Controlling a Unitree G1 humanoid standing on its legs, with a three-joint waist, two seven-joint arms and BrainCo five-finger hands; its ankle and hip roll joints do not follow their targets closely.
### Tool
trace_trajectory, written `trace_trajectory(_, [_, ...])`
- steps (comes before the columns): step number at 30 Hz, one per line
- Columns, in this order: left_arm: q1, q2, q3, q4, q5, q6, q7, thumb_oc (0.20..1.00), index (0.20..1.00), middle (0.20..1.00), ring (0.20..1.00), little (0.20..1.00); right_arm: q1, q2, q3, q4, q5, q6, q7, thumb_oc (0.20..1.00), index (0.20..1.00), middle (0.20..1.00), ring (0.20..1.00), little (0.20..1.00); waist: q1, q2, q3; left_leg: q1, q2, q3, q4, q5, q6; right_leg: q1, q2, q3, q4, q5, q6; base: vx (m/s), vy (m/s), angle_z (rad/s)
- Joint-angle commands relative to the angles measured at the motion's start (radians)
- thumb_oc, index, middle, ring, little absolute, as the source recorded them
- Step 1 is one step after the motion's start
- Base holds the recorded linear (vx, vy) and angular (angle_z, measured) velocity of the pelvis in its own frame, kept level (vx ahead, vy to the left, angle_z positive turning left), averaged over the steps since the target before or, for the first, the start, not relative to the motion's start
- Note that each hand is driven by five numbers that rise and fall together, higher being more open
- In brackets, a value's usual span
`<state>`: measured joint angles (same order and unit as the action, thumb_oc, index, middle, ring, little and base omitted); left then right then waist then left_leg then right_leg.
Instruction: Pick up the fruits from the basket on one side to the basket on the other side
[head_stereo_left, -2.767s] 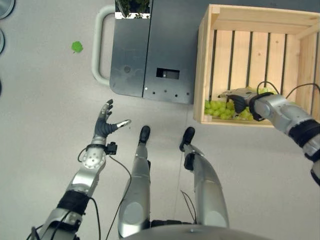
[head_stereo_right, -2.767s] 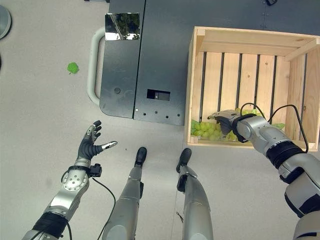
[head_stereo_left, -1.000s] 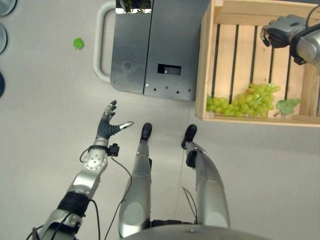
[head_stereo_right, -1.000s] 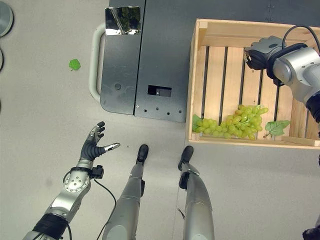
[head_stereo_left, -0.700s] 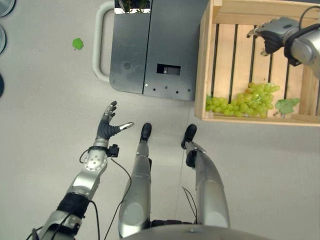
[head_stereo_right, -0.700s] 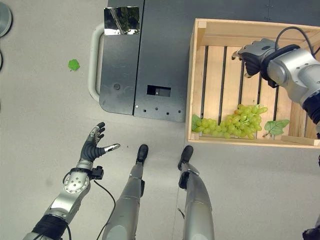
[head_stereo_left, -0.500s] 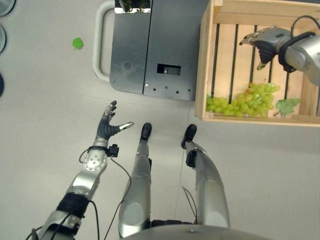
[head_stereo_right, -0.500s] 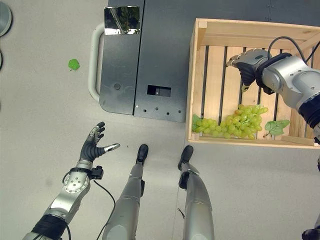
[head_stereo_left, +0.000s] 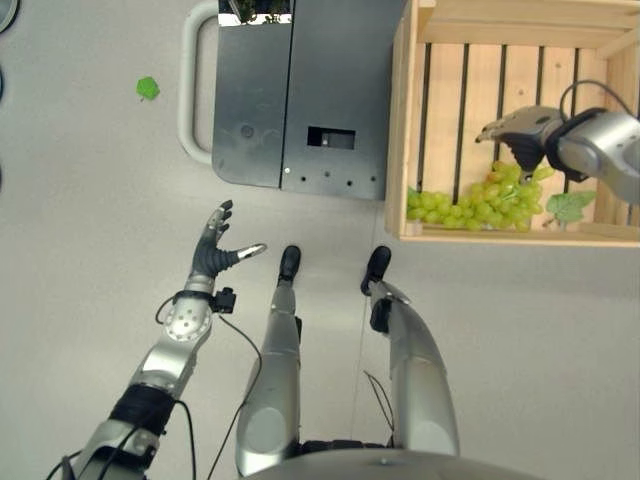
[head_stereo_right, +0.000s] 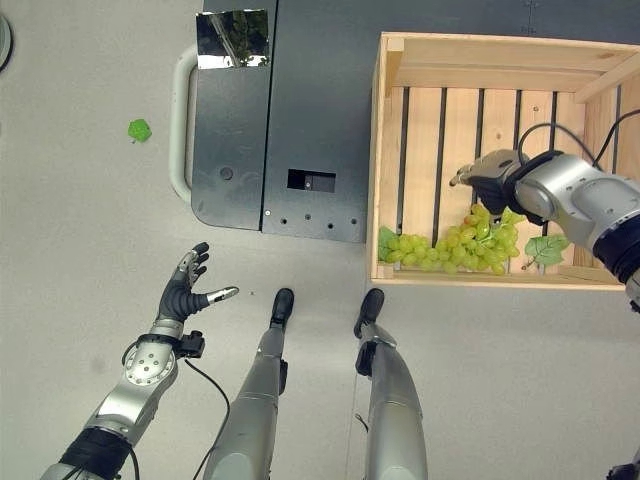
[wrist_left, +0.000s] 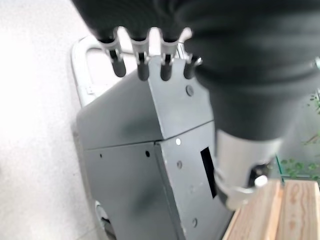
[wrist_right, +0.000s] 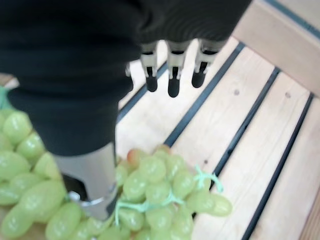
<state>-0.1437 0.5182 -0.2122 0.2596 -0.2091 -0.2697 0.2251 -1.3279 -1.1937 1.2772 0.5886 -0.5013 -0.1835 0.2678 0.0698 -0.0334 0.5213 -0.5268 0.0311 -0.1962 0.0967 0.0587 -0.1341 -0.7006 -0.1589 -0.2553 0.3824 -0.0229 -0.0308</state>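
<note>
A bunch of green grapes (head_stereo_right: 455, 247) is seen lying on the slatted floor of a wooden crate (head_stereo_right: 392, 48), against the crate's near wall, with a green leaf (head_stereo_right: 546, 248) just beside it at 3 o'clock. The right hand (head_stereo_right: 487, 172) is held inside the crate directly above the bunch's upper end; its fingers (wrist_right: 172, 65) are extended and apart, with nothing clasped, and the thumb is seen down among the grapes. The left hand (head_stereo_left: 212, 247) is held over the grey floor (head_stereo_left: 90, 200) at 9 o'clock of the crate, well apart from it, fingers spread and holding nothing. A dark grey metal unit (head_stereo_left: 300, 100) is placed between.
</note>
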Motion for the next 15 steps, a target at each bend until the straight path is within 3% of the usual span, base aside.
trace_trajectory(1, [0.028,0.027,0.041,-0.067,0.033,-0.035,0.002,1.000,1.000,1.000,1.000,1.000,0.006,-0.093,0.032,-0.017,-0.035,-0.011,0.010,1.000,1.000,1.000,1.000,1.000,-0.008,-0.006,-0.001,0.055,0.014,-0.002,-0.058,0.019,0.041,0.034,0.000,0.025,0.072,-0.103,0.129,0.00,0.000,0.00])
trace_trajectory(15, [0.009,0.023,0.030,-0.057,0.033,-0.032,0.007,1.000,1.000,1.000,1.000,1.000,0.092,-0.079,0.000,-0.025,-0.063,-0.018,0.029,1.000,1.000,1.000,1.000,1.000,-0.008,-0.003,-0.001,0.046,0.015,-0.007,-0.057,0.019,0.041,0.021,-0.002,0.026,0.083,-0.106,0.129,0.00,0.000,0.00])
